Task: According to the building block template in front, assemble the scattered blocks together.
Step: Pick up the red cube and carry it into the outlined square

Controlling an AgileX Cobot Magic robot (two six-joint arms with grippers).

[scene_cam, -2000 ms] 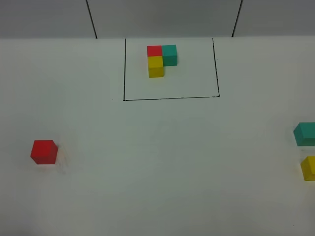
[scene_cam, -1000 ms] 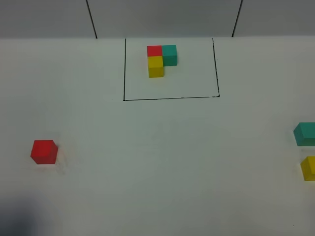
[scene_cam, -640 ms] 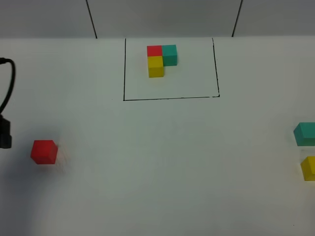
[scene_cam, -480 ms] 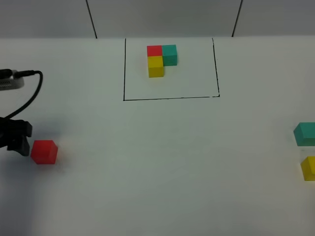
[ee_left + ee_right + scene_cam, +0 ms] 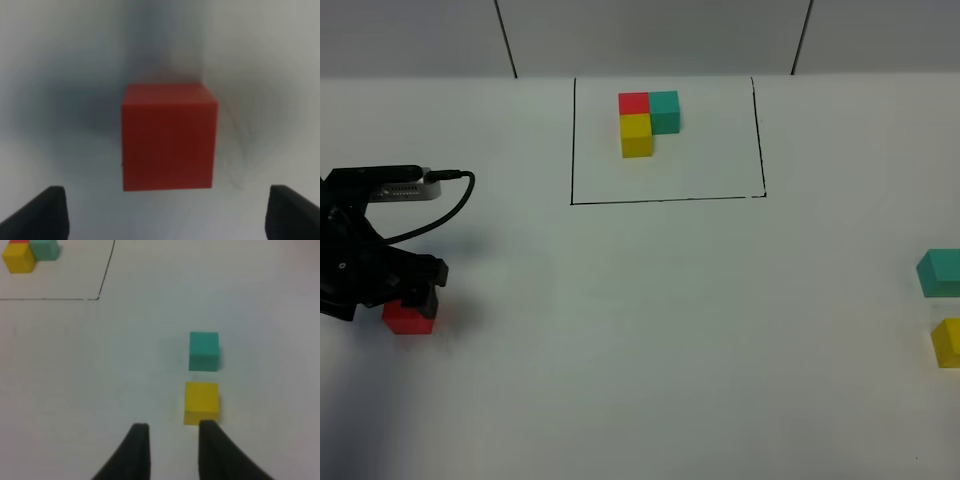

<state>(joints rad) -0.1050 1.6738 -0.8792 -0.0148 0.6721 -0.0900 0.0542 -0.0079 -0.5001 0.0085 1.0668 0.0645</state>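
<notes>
Three scattered blocks (image 5: 408, 322) (image 5: 940, 272) (image 5: 948, 342), one building block template (image 5: 638, 133).

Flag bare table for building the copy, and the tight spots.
Biggest bare stretch: mid table, between the framed template behind, red cube left, teal cube and yellow cube right. Smaller patch inside the frame, in front of the template. Tight: far left, left jaws open at the red cube; right edge, teal and yellow close together.
</notes>
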